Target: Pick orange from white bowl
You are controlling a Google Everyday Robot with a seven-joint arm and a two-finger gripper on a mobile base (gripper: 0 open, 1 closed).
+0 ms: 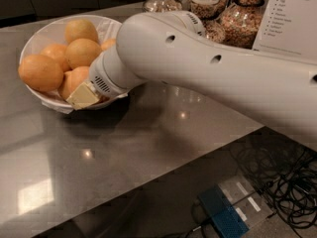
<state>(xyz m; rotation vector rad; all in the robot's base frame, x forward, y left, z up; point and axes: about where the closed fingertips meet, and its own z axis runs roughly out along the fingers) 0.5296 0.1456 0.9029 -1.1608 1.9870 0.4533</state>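
Several oranges [81, 52] heaped in white bowl [42, 33] on worktop [148, 133]; my end effector [83, 95] rests at its near rim against one orange [74, 79], whether closed I cannot tell; step: grasping; next: firm hold, straight lift.

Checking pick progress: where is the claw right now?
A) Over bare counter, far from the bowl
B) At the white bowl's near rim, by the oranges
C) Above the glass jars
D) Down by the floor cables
B: the claw sits at the near rim of the white bowl, beside an orange.
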